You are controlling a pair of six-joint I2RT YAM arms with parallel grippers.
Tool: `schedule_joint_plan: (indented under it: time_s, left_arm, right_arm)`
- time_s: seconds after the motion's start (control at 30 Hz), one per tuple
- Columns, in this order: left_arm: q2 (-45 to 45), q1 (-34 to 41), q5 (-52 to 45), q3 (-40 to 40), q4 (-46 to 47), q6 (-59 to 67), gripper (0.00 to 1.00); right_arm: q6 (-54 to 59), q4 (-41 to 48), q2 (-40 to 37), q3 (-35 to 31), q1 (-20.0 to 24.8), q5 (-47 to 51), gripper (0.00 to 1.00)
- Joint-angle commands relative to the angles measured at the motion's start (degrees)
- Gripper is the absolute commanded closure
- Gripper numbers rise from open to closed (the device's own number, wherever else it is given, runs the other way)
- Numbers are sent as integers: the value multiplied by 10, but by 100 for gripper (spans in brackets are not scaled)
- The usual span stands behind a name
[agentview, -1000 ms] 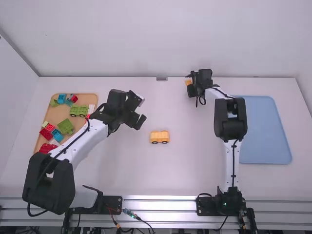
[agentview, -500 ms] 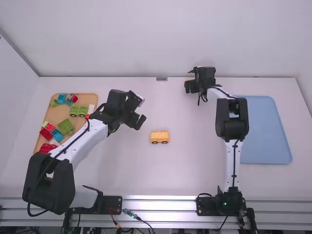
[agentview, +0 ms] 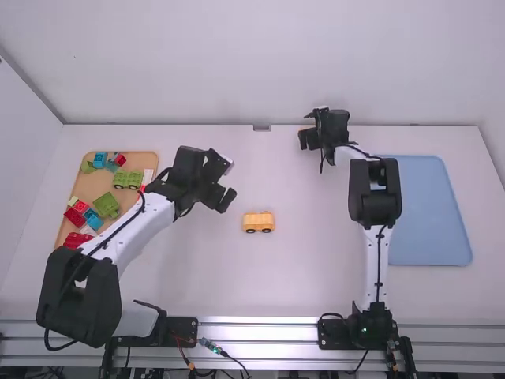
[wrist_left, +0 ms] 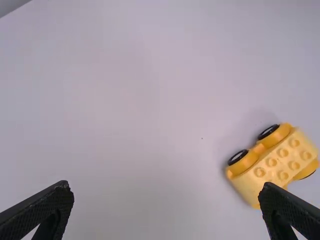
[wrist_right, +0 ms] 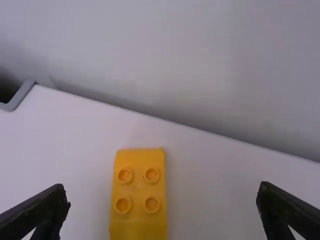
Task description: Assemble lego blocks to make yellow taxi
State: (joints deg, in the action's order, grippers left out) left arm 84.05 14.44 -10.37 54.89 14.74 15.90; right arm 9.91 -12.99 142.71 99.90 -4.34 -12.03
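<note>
Back wall (agentview: 252, 63), plain, white, across the top of the high view.
Desk (agentview: 268, 284), white, from below the wall to a ribbed metal rail near the bottom edge.
Left arm (agentview: 146, 229), white link and black joints, from lower left up toward the centre.
Right arm (agentview: 372, 264), nearly straight, up the right half of the frame.
Blue tray (agentview: 430, 213), rounded corners, right side, partly behind the right arm.
Wooden tray (agentview: 88, 188), far left, with mixed blocks.
Left gripper (agentview: 226, 180), left of centre, above the desk; fingers wide apart in the left wrist view, nothing between.
Right gripper (agentview: 304, 128), upper part of the frame, right of centre; fingers spread wide to either side of a yellow block, apart from both flanks.
Yellow wheeled base (agentview: 258, 222), centre of the frame, upright on the desk; two rows of studs on top, black-rimmed wheels; not gripped.
Green wheeled base (agentview: 127, 180), upper part of the wooden tray.
Green block (agentview: 106, 205), lower in that tray, set at a slant.
Yellow block (wrist_right: 138, 187), at the far edge of the desk, four round studs in view.
Smaller blocks, red, blue and white, loose in the wooden tray.
</note>
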Motion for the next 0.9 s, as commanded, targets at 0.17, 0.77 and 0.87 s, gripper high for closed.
schedule_joint_plan:
  time_s: [0.17,0.77,0.87]
  left_arm:
    - [-6,7,-25,7,-5,5,1]
    - [-7,6,-22,1,-14,-30,1]
    - [-7,6,-22,1,-13,-30,1]
  right_arm:
    - [-5,-52,12,-43,7,-8,1]
    - [-11,-15,65,35,10,4,1]
    - [5,8,75,60,6,4,1]
